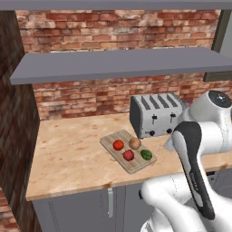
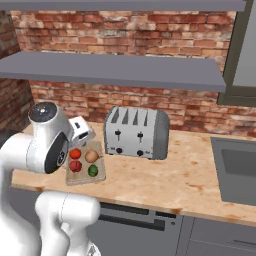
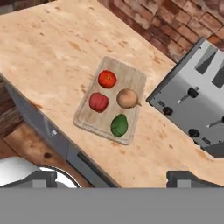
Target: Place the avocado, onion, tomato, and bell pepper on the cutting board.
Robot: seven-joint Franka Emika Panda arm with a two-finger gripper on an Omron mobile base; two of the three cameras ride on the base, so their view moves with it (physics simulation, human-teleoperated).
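Claw wide open, empty, touching nothing, up above counter. All 4 veg on cutting board just beside toaster: tomato, bell pepper, onion, avocado at board's front edge.

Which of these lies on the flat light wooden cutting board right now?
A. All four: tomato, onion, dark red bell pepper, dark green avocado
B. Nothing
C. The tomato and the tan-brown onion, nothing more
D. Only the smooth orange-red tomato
A: the hand view shows the smooth orange-red tomato, tan-brown onion, dark red bell pepper and dark green avocado all resting on the light wooden cutting board.
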